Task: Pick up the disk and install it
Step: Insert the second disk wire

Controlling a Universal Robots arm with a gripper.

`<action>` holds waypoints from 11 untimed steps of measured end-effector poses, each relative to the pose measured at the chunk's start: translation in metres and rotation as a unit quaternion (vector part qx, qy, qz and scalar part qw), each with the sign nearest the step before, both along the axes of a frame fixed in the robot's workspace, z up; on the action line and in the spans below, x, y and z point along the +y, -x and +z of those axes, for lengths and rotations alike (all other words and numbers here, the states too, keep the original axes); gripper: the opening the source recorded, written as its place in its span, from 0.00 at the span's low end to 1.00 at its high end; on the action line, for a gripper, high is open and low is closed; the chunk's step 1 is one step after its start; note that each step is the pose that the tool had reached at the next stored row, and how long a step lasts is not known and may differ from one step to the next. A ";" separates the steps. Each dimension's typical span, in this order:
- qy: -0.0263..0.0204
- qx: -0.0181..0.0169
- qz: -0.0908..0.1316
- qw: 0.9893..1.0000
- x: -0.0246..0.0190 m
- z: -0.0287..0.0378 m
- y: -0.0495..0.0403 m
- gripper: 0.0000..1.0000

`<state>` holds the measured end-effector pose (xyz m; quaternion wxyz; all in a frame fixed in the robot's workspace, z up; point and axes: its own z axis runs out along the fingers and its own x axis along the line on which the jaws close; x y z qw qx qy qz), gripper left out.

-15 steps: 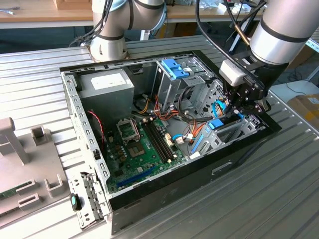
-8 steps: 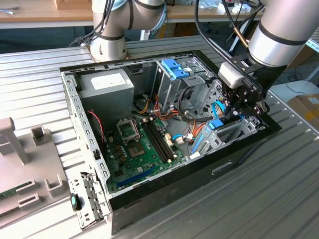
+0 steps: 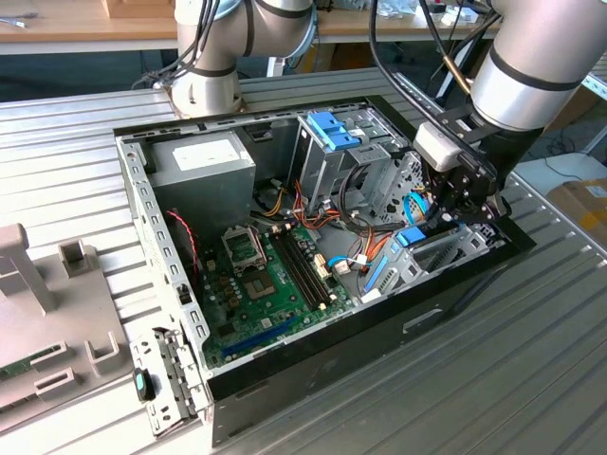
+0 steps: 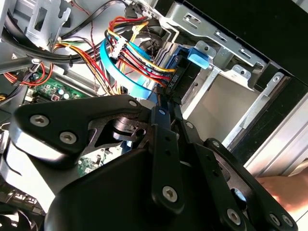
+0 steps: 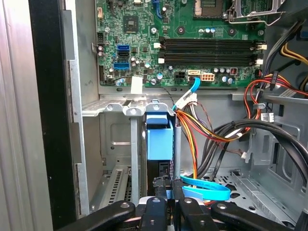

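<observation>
The disk (image 3: 408,239) stands on edge in a metal bay at the exterior view's right corner of the open computer case (image 3: 142,227). Its light-blue rail (image 5: 159,139) sits between the bay's grey walls, and its blue end tab (image 4: 197,57) and black connector end face the gripper. My gripper (image 3: 444,220) reaches down into that corner from the exterior view's upper right. In both wrist views its two thin black fingers (image 5: 161,185) stand close together on the disk's near end, and the gripper (image 4: 168,98) looks shut on it.
Red, yellow and black power cables (image 5: 202,130) and a flat blue data cable (image 5: 207,190) hang beside the bay. The green motherboard (image 3: 266,284), the power supply (image 3: 204,161) and a drive cage with a blue latch (image 3: 334,133) share the case. A grey fixture (image 3: 38,313) lies beside it.
</observation>
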<state>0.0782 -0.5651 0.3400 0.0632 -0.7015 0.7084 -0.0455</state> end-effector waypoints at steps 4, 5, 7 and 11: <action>0.000 0.000 0.000 1.000 0.0000 -0.0003 0.0000 0.16; 0.000 0.000 0.000 1.000 0.0000 -0.0007 0.0000 0.17; 0.000 0.000 0.000 1.000 0.0000 -0.0007 0.0000 0.24; 0.000 0.000 0.000 1.000 0.0000 0.0038 0.0000 0.24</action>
